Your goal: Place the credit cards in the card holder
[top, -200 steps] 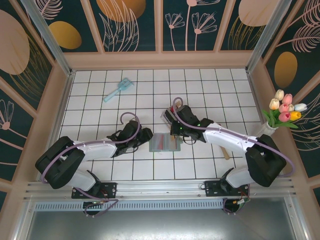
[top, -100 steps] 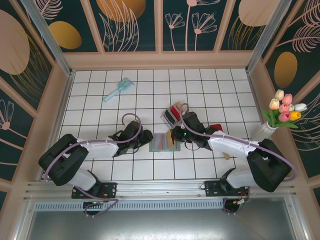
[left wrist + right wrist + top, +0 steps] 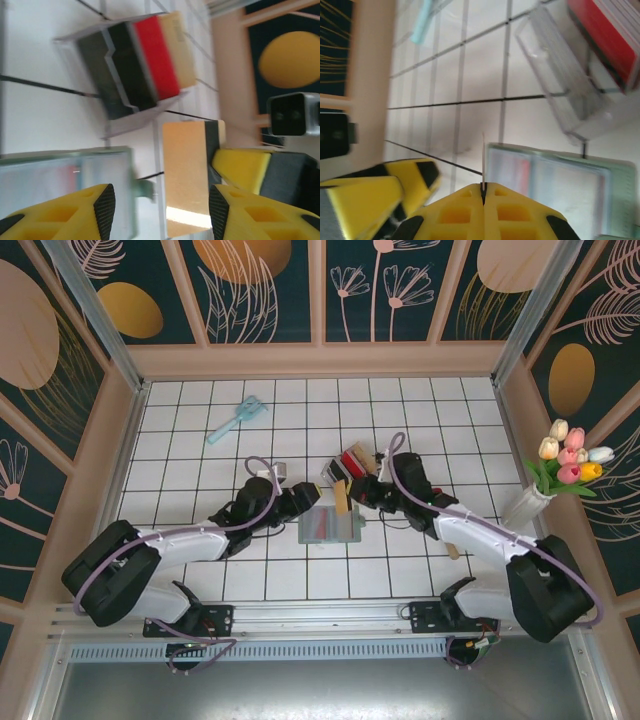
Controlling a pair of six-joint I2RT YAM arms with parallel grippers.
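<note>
Ahead of the left gripper (image 3: 161, 212), its fingers spread, the right gripper (image 3: 218, 161) pinches a tan card (image 3: 186, 175) between the card holder (image 3: 65, 182) and a clear box (image 3: 131, 121) of stacked cards (image 3: 150, 60).

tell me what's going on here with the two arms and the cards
The right gripper is shut on a tan-orange card and holds it on edge at the far side of the open card holder. Whether the card touches the holder is unclear. The left gripper hovers open by the holder's left edge. The other cards, red and black among them, stand in the clear box just behind.
</note>
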